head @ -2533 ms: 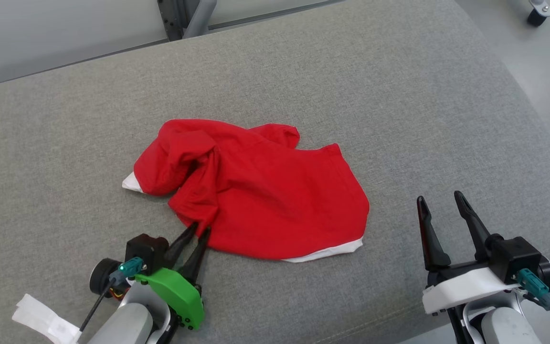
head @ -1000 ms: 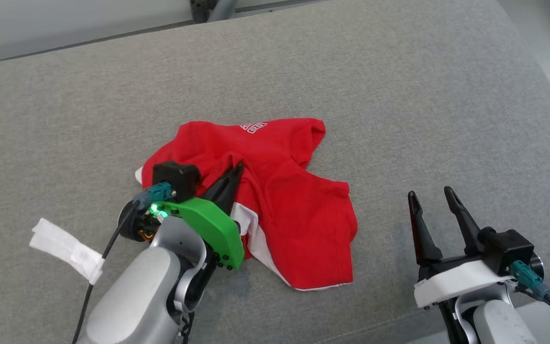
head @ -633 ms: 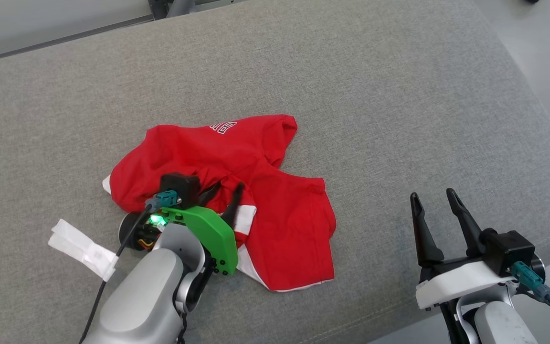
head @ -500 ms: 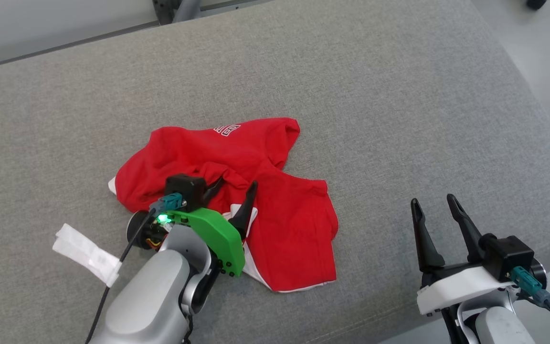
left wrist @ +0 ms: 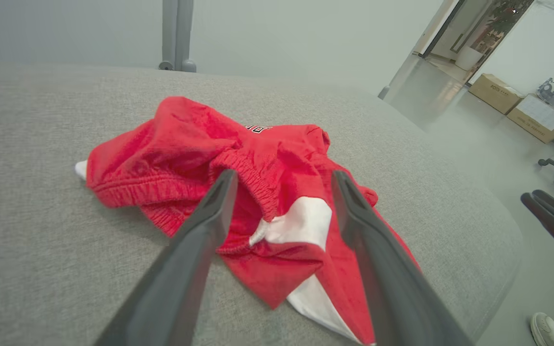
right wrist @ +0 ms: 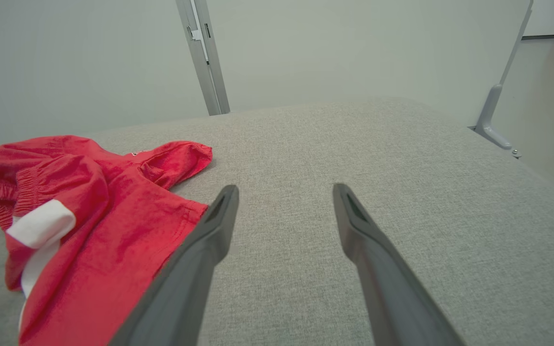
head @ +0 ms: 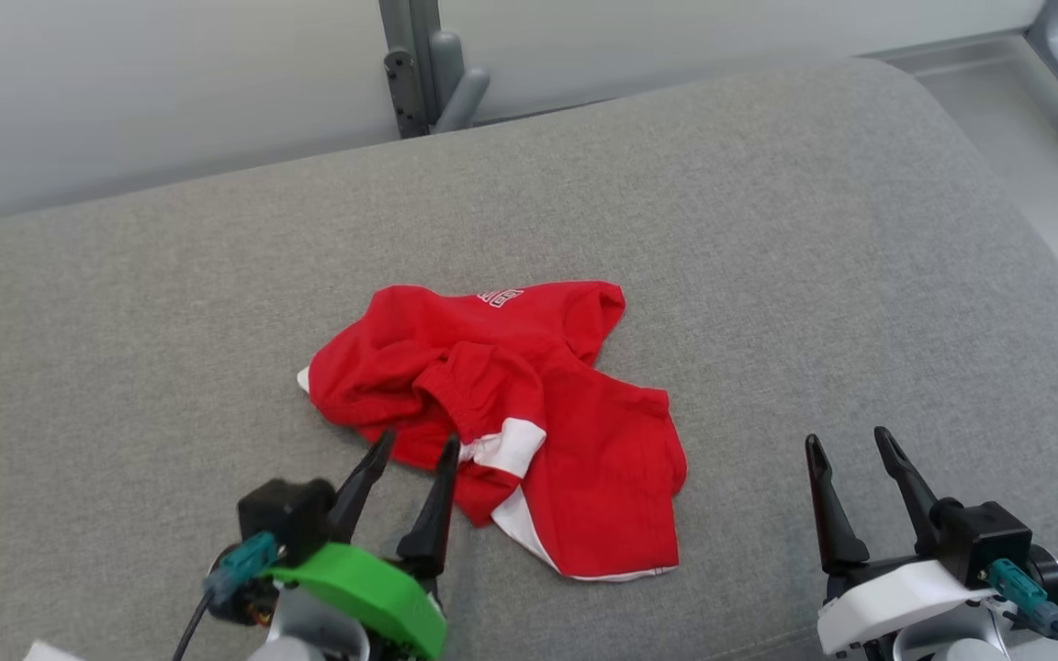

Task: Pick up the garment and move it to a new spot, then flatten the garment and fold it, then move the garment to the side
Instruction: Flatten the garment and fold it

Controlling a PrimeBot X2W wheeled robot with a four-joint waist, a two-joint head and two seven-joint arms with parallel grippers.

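Head view: your left gripper [head: 419, 441] has released the garment [head: 529, 413] and backed toward the near edge of the cushion [head: 768, 229], jaws wide. The right gripper [head: 846, 438] stands wide and empty near the near right corner.
Left wrist view: the garment lies crumpled mid-cushion, just past the fingertips.
Right wrist view: the garment lies beside the fingers, apart from them.
Judge the relocation done; flattening comes next

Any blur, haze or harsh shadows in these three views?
Head view: even, soft light, garment sharp, only faint shadow at its edges. Left wrist view: garment crisp, left gripper soft near the lens, background at right hazy and washed out. Right wrist view: right gripper soft low down, cushion weave clear, no glare.
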